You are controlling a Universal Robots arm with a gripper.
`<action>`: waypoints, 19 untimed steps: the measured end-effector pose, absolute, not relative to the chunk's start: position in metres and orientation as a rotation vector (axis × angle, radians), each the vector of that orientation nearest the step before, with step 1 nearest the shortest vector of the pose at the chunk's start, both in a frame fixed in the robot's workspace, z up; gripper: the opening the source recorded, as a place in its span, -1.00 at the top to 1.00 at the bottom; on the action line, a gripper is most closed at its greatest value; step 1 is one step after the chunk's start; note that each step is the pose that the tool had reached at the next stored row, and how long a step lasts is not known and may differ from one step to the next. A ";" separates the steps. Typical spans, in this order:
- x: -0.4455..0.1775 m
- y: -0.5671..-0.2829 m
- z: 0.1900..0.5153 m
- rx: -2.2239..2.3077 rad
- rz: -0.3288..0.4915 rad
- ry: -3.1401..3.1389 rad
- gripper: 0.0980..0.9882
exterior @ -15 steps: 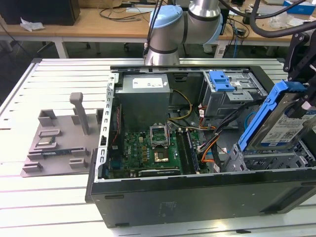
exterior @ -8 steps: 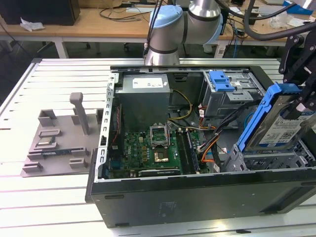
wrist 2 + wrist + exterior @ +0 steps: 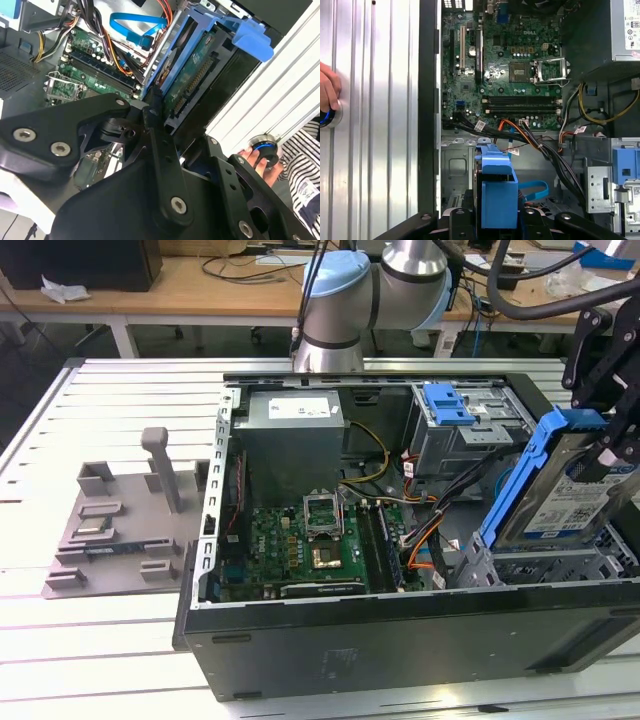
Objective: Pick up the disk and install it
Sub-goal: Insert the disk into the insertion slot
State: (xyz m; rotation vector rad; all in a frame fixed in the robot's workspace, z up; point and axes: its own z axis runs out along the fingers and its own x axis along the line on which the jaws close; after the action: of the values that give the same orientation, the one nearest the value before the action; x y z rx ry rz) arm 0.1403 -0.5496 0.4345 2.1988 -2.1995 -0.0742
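Currently the pincer (image 3: 608, 454) is clamping the disk (image 3: 556, 492) near its upper end, holding it inside the open computer case (image 3: 400, 640) at the exterior view's right. The disk's long axis is slanting steeply, its lower end reaching down from the pincer toward the drive cage (image 3: 540, 566), its blue carrier edge facing the motherboard (image 3: 290, 540).

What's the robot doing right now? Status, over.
Gripper shut on the disk. Disk tilted, lower end at the drive cage, not lying flat. Cables run close beside the cage.
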 end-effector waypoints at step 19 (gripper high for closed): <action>0.140 -0.550 0.392 2.197 -0.078 -2.198 0.39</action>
State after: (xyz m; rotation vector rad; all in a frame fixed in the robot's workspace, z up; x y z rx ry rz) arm 0.1403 -0.5496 0.3923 2.1971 -2.1983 -0.0776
